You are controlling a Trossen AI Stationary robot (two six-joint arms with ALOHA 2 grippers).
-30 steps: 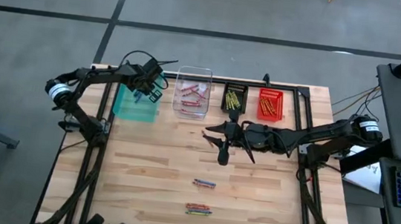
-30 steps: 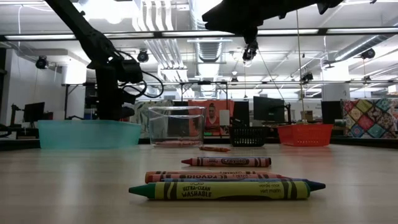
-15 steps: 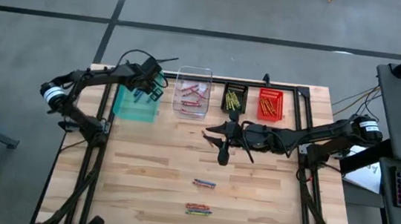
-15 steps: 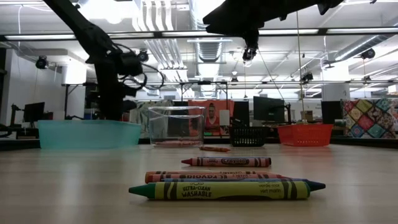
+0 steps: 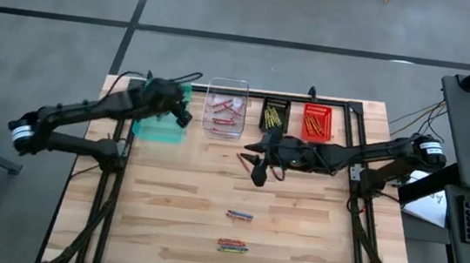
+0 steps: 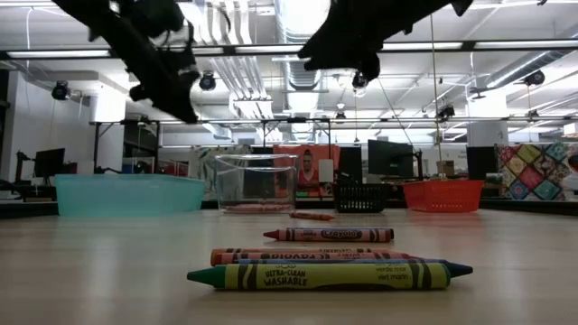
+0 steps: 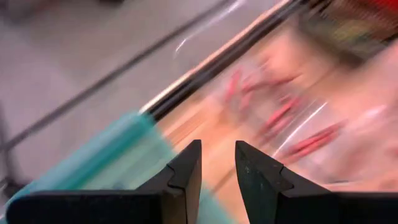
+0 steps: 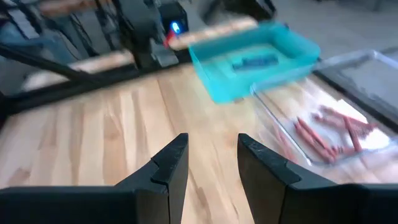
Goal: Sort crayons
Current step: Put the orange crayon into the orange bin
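High view, teal bin [image 5: 155, 129], clear bin [image 5: 225, 109], loose crayons [image 5: 236, 231]

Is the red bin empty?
No, the red bin has orange crayons lying inside it.

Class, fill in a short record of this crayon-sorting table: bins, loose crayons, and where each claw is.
bins, left to right: teal bin; clear bin; black bin; red bin
loose crayons: small group near the front edge, two just behind them, one further back by the right claw
left claw: above the teal bin, fingers apart, nothing between them
right claw: over bare wood in front of the clear bin, open, empty
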